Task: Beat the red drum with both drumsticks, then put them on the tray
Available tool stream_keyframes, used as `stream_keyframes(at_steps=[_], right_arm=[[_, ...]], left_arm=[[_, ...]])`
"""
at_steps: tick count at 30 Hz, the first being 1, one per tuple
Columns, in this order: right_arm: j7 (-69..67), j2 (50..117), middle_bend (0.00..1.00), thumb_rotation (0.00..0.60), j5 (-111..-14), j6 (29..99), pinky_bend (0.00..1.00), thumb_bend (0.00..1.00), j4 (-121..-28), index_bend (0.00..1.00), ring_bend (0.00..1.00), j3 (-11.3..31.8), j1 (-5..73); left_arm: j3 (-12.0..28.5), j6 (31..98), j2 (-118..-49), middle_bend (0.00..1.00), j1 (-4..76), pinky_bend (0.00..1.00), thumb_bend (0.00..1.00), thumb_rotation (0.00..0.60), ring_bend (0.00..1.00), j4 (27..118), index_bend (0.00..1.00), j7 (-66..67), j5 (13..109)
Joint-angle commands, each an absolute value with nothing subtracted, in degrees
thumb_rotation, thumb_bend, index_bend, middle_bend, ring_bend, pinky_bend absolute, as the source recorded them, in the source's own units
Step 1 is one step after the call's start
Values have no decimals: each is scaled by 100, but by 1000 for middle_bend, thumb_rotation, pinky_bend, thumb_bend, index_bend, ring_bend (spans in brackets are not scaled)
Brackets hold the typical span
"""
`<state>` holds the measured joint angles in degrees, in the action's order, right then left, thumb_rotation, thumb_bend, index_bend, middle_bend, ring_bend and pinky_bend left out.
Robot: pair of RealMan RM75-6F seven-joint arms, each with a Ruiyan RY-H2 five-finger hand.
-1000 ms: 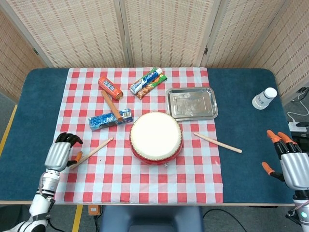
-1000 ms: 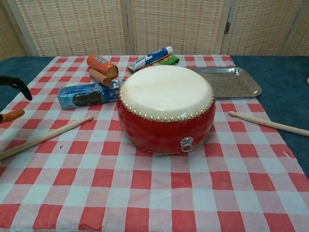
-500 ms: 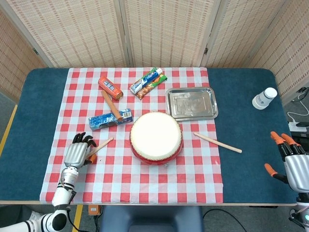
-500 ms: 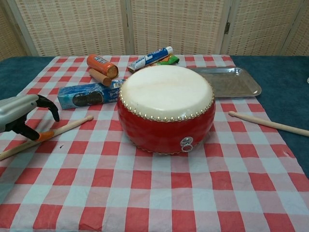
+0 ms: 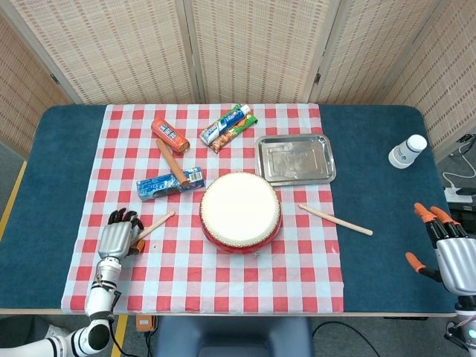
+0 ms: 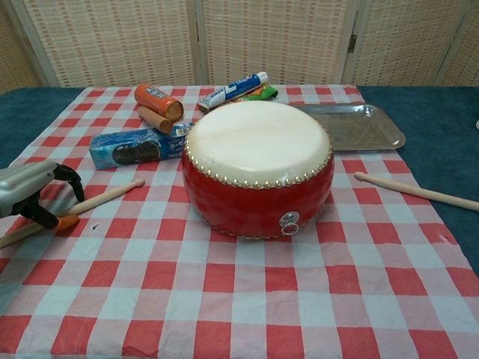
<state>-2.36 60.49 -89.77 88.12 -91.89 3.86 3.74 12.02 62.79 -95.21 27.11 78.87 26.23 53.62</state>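
1. Head view: the left hand (image 5: 120, 236) sits over the butt end of the left drumstick (image 5: 155, 224), near the left edge of the checked cloth (image 5: 223, 268). Its fingers are curled down around the stick, but from up here I honestly can't tell if they've clamped it or are only wrapped loosely. The stick angles up toward the red drum (image 5: 240, 211), tip just short of it. To do this pickup well, I'd say close fully low on the handle before lifting, so the tip swings free and doesn't drag the cloth.

2. Same view, other side: the right hand (image 5: 448, 249) is over the bare blue table (image 5: 387, 216) by its right edge, fingers spread, holding nothing. The right drumstick (image 5: 335, 219) lies well apart from it, on the cloth's right edge beside the drum. The tray (image 5: 294, 158) sits just behind the drum.

3. Chest view: the left hand (image 6: 34, 196) straddles the stick (image 6: 105, 195), dark fingers arched over it and an orange tip touching the cloth beside it. The stick is flat on the cloth, so I'd judge it isn't lifted. The other stick (image 6: 416, 191) lies untouched on the right; no right hand shows here.
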Motion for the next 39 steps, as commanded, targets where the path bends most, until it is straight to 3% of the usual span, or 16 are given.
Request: stream_keyframes(at_steps=[1,11,17,24,29,35,39], right_arm=[[-236,6054,179,600,-8991,8805,260,154,-9194,0,90,385,385],[-246,6052,179,600,-8982,8777,259,154,-9192,0,90,379,404],[-260,6054,179,600,-8964,8817,259,154,-9179,0,90,383,381],[-236,6045,179,600,-8984,8865,259,154,-9206,0,90,385,366],[-217,6030,179,600,-8992,8925,259,154,-9243,0,90,391,340],[-197,6053,179,600,-9024,8947,259,154,-9270,0,90,384,336],[-186,6045,179,600,-9028,8946,259,154,-9288,0,91,370,326]], left_arm=[[1203,6148,-9458,135,2741,0,352,600,0,7966,446,2522,5304],[1068,6263,-9536,153,2807,1,407,600,0,7891,601,2587,5436],[1069,6486,-9477,193,2627,4,420,600,0,8061,638,1981,5729],[1061,6844,-9028,273,2204,36,431,600,57,8534,640,279,6565],[1081,6909,-8780,376,1929,112,445,600,164,8662,637,-1321,6969],[1316,6039,-8515,469,1841,232,447,600,289,8721,616,-4036,6878],[1442,5355,-8364,485,1887,275,461,600,321,8521,586,-5760,7029]])
